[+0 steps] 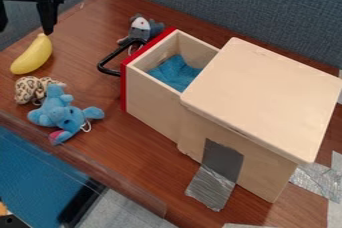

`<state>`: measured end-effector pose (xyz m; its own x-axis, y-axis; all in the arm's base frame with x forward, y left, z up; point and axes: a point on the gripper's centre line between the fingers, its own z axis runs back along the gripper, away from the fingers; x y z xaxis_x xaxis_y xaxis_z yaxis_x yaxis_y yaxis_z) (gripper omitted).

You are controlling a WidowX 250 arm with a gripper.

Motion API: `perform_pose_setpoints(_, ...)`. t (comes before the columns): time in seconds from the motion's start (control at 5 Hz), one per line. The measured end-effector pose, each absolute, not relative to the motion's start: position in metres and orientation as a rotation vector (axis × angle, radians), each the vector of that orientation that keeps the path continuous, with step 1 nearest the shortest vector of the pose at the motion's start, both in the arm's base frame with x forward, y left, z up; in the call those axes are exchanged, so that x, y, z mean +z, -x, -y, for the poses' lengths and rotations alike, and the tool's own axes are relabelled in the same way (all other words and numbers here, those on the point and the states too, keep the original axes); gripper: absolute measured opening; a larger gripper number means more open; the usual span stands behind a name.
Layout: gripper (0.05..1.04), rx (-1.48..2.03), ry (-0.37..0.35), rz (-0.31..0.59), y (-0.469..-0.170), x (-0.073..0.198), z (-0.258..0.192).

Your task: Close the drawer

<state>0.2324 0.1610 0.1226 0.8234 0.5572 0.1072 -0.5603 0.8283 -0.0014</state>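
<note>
My gripper (25, 27) hangs in the upper left corner, its two fingers wide apart with nothing between them. To its lower right, the wooden drawer (152, 106) stands pulled out from the left side of a light wooden box (264, 97). The drawer has a red front (124, 88) with a black loop handle (107, 66), which faces left, well apart from the gripper. Inside the drawer lies a blue cloth (175, 73).
A yellow banana (33, 55) lies just below the gripper. A spotted toy (28, 89) and a blue plush toy (59, 109) are farther down. Behind the handle sits a grey plush toy (141, 28). Silver tape (211, 187) runs from box to table (143, 157).
</note>
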Motion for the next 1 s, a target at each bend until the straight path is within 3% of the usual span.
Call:
perform_pose_setpoints(0.2, 0.999, 0.591, -0.016, 0.078, -0.233, 0.114, -0.160)
perform_pose_setpoints(0.4, 0.999, 0.495, 0.022, 0.077, -0.266, 0.089, -0.152)
perform_pose_setpoints(0.8, 0.999, 0.331, 0.007, 0.142, -0.320, 0.066, -0.128)
perform_pose_setpoints(1.0, 0.999, 0.293, 0.013, 0.156, -0.334, 0.058, -0.118)
